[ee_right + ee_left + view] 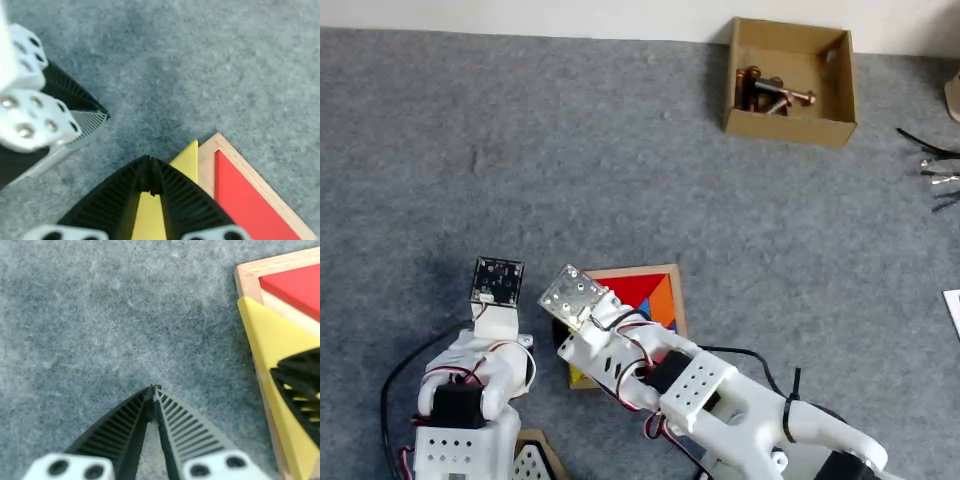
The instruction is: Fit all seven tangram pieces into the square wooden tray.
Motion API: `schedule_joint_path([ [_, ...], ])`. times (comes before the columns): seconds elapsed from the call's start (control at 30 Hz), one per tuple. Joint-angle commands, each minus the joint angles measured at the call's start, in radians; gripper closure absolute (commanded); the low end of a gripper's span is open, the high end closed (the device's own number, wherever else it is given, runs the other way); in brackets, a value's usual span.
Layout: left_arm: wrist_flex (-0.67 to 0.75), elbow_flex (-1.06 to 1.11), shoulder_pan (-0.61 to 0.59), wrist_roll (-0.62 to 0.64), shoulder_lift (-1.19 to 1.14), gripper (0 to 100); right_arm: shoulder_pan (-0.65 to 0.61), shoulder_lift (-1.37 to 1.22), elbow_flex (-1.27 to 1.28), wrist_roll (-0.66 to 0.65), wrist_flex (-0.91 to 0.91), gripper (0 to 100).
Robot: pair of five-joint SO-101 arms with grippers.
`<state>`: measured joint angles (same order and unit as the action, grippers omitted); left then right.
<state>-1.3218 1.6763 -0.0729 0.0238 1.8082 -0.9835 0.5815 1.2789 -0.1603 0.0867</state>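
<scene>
The square wooden tray [674, 298] lies on the grey carpet in front of the arms, holding a red piece [635, 290] and an orange piece [663, 300]. My right gripper [150, 161] is shut on nothing above a yellow triangle [186, 160], whose tip lies across the tray's rim [207, 150] at a corner, beside the red piece [245, 200]. My left gripper [154, 388] is shut on nothing and hangs over bare carpet just beside the tray's corner [245, 275]. From there the yellow triangle [275, 355] overlaps the rim, with a black finger [300, 385] of the right gripper over it.
A cardboard box [790, 120] with copper-coloured metal parts stands at the back right. Loose cables [932, 165] lie at the right edge. The left arm's gripper [75, 115] hangs close beside the right one. Open carpet stretches behind and left of the tray.
</scene>
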Motion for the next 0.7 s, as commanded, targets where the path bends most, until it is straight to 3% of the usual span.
schedule_joint_path([
  [0.0,-0.005,0.019,-0.016,0.006,0.005,99,0.021,-0.001,-0.013,0.012,-0.042,99.4],
  [0.27,-0.005,0.019,-0.016,0.008,0.005,99,0.031,-0.205,-0.022,0.012,-0.116,99.4],
  [0.67,-0.005,0.019,-0.018,0.008,0.005,99,0.065,-0.214,-0.019,0.011,-0.125,99.4],
])
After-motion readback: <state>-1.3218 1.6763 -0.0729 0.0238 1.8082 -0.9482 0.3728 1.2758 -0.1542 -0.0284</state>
